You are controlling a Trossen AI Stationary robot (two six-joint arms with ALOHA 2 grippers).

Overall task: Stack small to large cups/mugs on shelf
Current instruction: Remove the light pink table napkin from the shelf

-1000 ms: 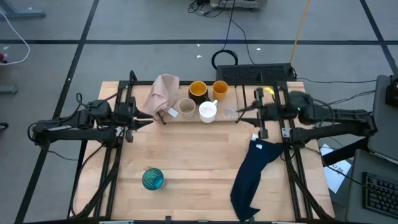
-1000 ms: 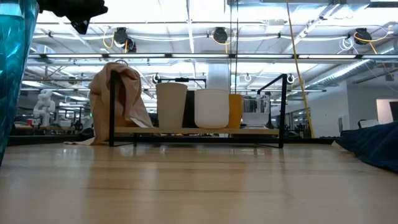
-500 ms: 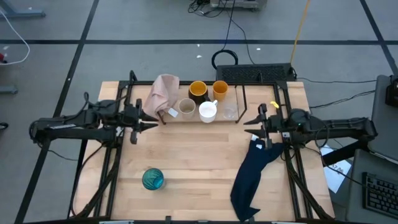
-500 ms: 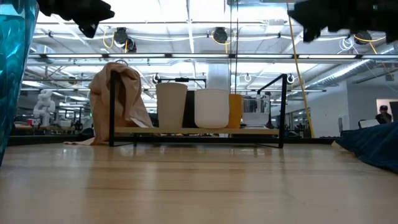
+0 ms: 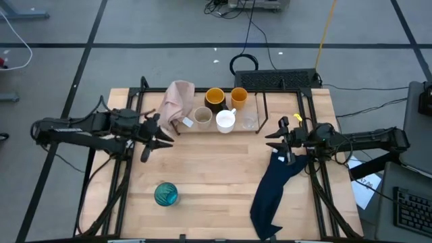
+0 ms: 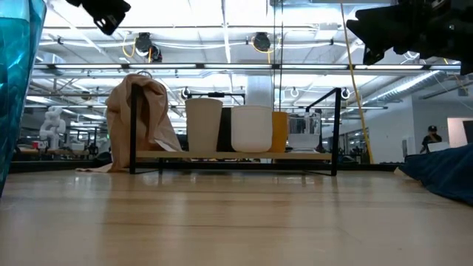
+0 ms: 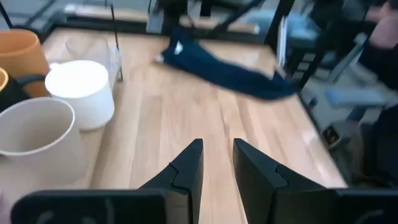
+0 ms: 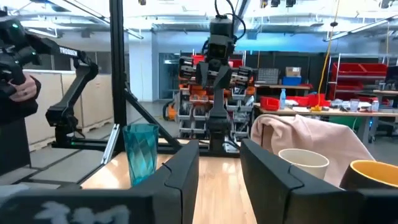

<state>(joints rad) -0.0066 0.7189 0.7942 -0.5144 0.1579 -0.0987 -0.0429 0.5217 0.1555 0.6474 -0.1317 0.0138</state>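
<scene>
On the shelf (image 5: 260, 111) the tiny clear cup (image 5: 248, 122) is barely discernible; the teal glass (image 5: 166, 194) stands apart near the table's front. The left gripper (image 7: 216, 163) and right gripper (image 8: 219, 163), both over bare table, show narrow gaps, gripping nothing.

Only lettering I could make out was on the other robot arm (image 8: 69, 74) off in the right wrist view: white capitals on its dark upper link that started "TROSS", the rest was too small to read. Nothing on the mugs, the cloths or the table was readable.
</scene>
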